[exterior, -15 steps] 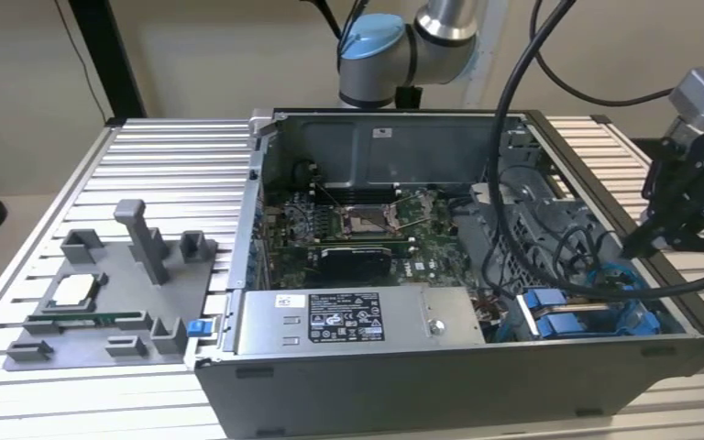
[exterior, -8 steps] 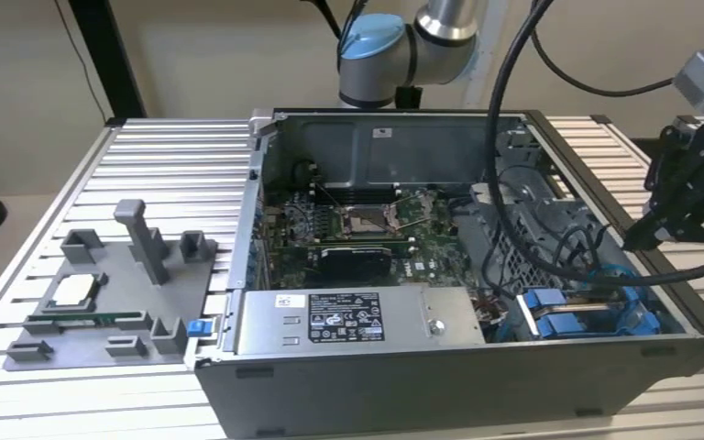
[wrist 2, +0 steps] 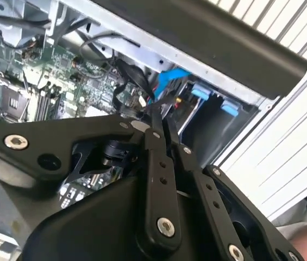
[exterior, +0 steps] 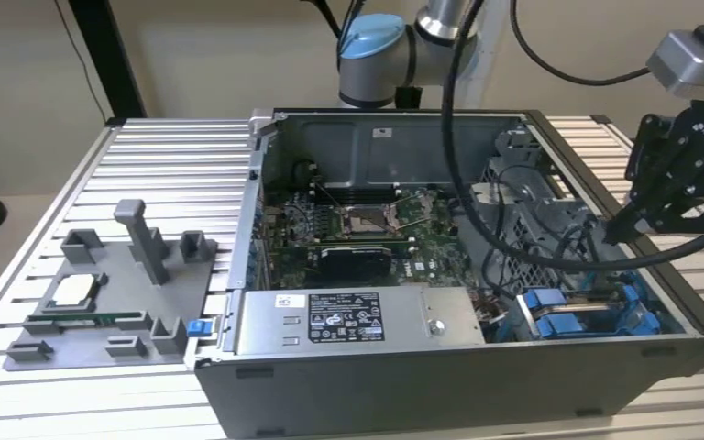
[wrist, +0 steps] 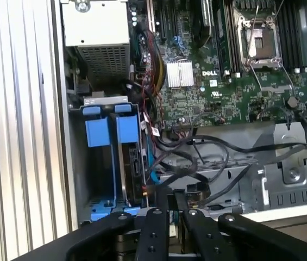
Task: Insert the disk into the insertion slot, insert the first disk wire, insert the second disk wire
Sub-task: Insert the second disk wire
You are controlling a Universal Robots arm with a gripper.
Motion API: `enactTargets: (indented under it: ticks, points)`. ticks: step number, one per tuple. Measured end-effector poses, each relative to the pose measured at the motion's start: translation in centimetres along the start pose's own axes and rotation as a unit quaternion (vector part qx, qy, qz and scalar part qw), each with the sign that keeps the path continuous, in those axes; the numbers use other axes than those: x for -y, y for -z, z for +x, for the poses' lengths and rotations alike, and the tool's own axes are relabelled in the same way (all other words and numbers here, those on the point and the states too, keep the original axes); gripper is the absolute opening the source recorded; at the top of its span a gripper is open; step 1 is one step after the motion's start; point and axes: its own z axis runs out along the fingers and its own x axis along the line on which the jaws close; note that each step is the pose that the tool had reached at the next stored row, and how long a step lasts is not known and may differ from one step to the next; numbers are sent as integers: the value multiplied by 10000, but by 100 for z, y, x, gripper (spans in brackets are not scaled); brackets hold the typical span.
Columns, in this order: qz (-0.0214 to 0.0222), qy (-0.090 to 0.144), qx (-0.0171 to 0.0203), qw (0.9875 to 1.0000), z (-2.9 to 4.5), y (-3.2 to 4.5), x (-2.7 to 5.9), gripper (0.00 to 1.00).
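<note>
The disk (wrist: 133, 163) sits on edge inside the slot (wrist: 105, 101), in its blue frame (wrist: 126, 133), at the corner of the case (exterior: 450, 385) on the exterior view's right. The tool (exterior: 615, 234) hangs over this corner, near the disk but apart from it, its fingers (wrist 2: 154, 147) pressed together. Black wires (wrist: 196, 149) lie beside the disk.

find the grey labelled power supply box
The grey labelled power supply box lies along the near case wall, on the exterior view's left of the blue plastic frames.
</note>
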Motion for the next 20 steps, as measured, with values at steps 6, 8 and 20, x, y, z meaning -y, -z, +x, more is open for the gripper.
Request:
enactTargets:
  ticks: [6,8,20]
  points:
    - [78,13,9,10000,31,-17,-222,0]
    - [121,24,13,9999,44,-24,-266,0]
    - [201,161,1,9997,81,-64,-347,0]
